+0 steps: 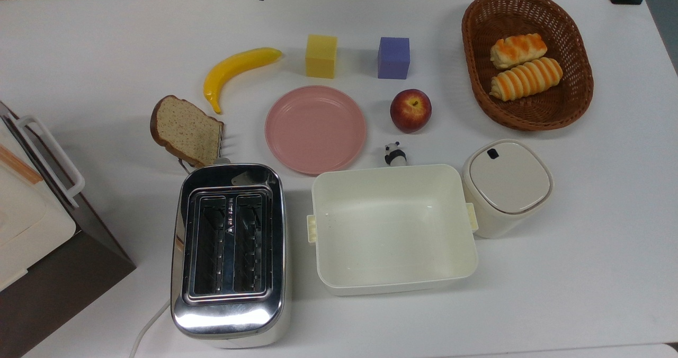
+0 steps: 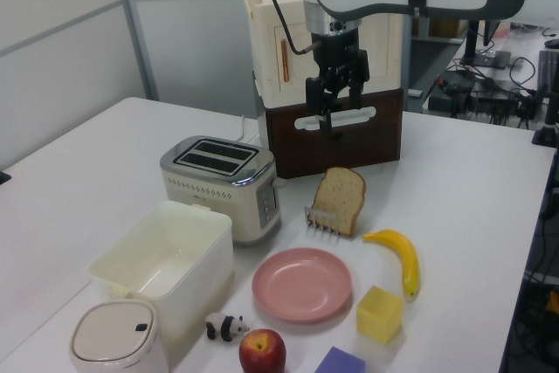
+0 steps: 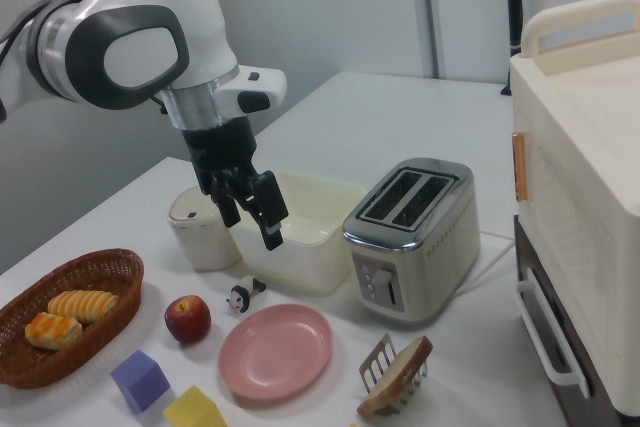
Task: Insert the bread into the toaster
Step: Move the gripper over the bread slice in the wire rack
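**Gripper hangs open above the table, bread waiting in its rack below**

The white table (image 1: 79, 56) carries everything. At the top view's left edge stands a cream and brown oven (image 1: 32, 225) with a white handle. The chrome toaster (image 1: 229, 252) sits next to it, two slots facing up and both empty, with the cream tub (image 1: 392, 231) just beside it on the top view's right. Farther along are a lidded white bin (image 1: 507, 186) and a wicker basket (image 1: 574, 101) holding two striped rolls. A pink plate (image 1: 315, 128), a banana (image 1: 235, 71), two foam cubes, an apple (image 1: 410, 110) and a tiny panda figure fill the middle.

The arm's gripper (image 2: 335, 116) hangs in the air in front of the oven in the left view, fingers apart with nothing between them and pointing down.

The bread (image 1: 185, 130) stands on edge, leaning in a small wire rack (image 2: 325, 221), close to the toaster's short end and just past the banana's tip. In the left view it lies almost straight below the gripper, well apart in height. The slice's broad faces run roughly in line with the toaster's slots, its rounded crust uppermost.

The task looks not yet begun. The next move probably calls for a descent onto the slice's top edge, jaws closing across its thin dimension. A slight turn of the wrist may be needed to match the lean.
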